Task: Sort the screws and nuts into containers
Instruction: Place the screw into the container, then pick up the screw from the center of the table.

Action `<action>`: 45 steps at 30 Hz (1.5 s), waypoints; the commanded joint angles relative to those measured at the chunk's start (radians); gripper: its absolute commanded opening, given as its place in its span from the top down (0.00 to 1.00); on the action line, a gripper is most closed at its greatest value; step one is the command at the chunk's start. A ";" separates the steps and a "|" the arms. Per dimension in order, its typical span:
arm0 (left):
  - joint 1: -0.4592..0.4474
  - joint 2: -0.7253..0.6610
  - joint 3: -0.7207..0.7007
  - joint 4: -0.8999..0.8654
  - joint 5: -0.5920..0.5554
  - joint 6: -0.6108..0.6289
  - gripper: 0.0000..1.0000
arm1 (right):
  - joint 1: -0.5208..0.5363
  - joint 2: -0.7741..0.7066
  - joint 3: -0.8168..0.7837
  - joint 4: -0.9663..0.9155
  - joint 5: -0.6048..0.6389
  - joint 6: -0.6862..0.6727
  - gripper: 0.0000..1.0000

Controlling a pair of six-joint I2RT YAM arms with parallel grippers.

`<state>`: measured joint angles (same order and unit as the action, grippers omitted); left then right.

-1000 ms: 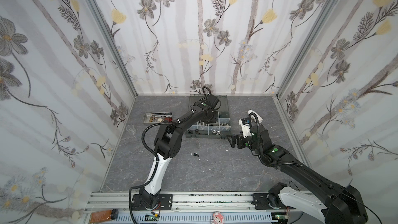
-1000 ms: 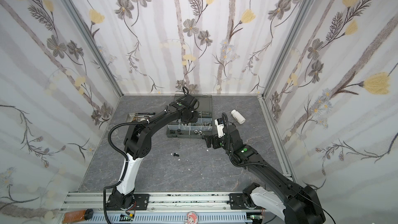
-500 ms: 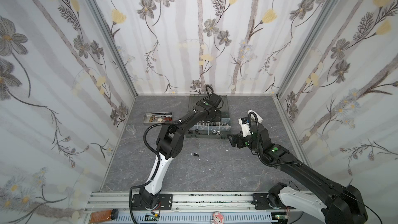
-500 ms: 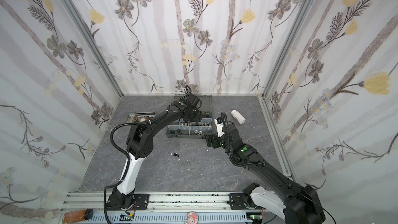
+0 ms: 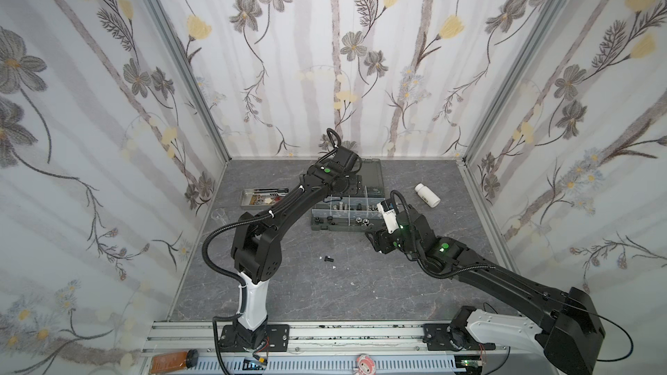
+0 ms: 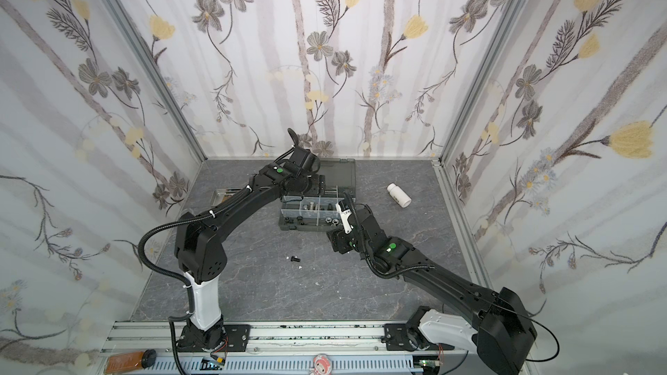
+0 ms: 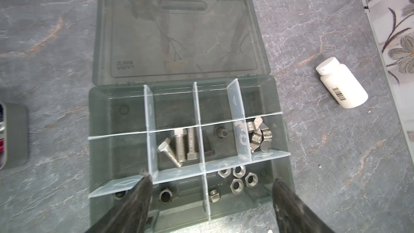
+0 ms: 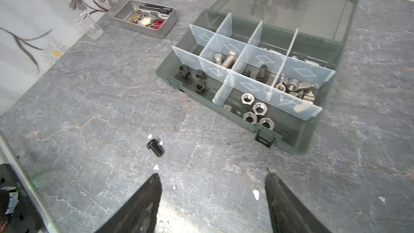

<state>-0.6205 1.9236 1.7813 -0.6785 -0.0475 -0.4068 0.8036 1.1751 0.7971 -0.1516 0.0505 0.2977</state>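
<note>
The containers are the compartments of a dark grey organizer box (image 7: 100,153) (image 8: 170,72) (image 5: 317,227) (image 6: 285,225) with its lid open. They hold silver hex screws (image 7: 179,146), black screws (image 7: 209,146), wing nuts (image 7: 259,137), silver nuts (image 7: 238,177) and black nuts (image 7: 165,195). My left gripper (image 7: 210,180) hangs open over the box's front row with nothing in it. One black screw (image 8: 155,147) (image 5: 327,258) (image 6: 295,258) lies loose on the table. My right gripper (image 8: 212,174) (image 5: 373,241) is open and empty above bare table, short of that screw.
A steel tray (image 8: 125,22) (image 5: 249,203) of small tools stands left of the box, with a clear beaker (image 8: 89,28) near the left wall. A white bottle (image 7: 341,86) (image 5: 427,194) lies to the box's right. Small white chips (image 8: 255,195) dot the table.
My left wrist has shifted slightly over the box and its jaws have spread apart. The right arm has moved left, toward the loose screw, its jaws a little narrower.
</note>
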 commanded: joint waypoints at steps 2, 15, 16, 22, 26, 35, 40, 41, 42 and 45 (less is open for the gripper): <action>0.035 -0.091 -0.119 0.052 -0.025 0.003 0.16 | 0.044 0.046 0.028 0.002 -0.002 0.005 0.28; 0.174 -0.377 -0.432 0.107 0.000 0.009 0.06 | 0.065 0.290 0.150 -0.012 -0.114 -0.030 0.37; 0.183 -0.395 -0.451 0.109 0.001 0.011 0.04 | 0.070 0.311 0.161 -0.015 -0.119 -0.033 0.37; 0.242 -0.508 -0.542 0.103 0.010 0.026 0.00 | 0.089 0.412 0.227 -0.021 -0.139 -0.054 0.37; 0.292 -0.589 -0.585 0.105 0.031 0.026 0.00 | 0.108 0.502 0.275 -0.044 -0.148 -0.075 0.38; 0.396 -0.734 -0.670 0.113 0.055 0.007 0.00 | 0.147 0.645 0.375 -0.092 -0.141 -0.107 0.42; 0.416 -0.795 -0.723 0.159 0.063 -0.010 0.00 | 0.168 0.707 0.441 -0.132 -0.132 -0.127 0.43; 0.418 -0.803 -0.736 0.171 0.062 -0.010 0.00 | 0.173 0.717 0.454 -0.140 -0.132 -0.133 0.43; 0.420 -0.809 -0.747 0.179 0.057 -0.009 0.00 | 0.178 0.726 0.464 -0.148 -0.129 -0.136 0.43; 0.420 -0.816 -0.781 0.198 0.047 -0.010 0.00 | 0.191 0.753 0.488 -0.171 -0.127 -0.144 0.43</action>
<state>-0.2028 1.1141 1.0199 -0.5301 0.0109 -0.4019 0.9878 1.9114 1.2667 -0.2817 -0.0795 0.1799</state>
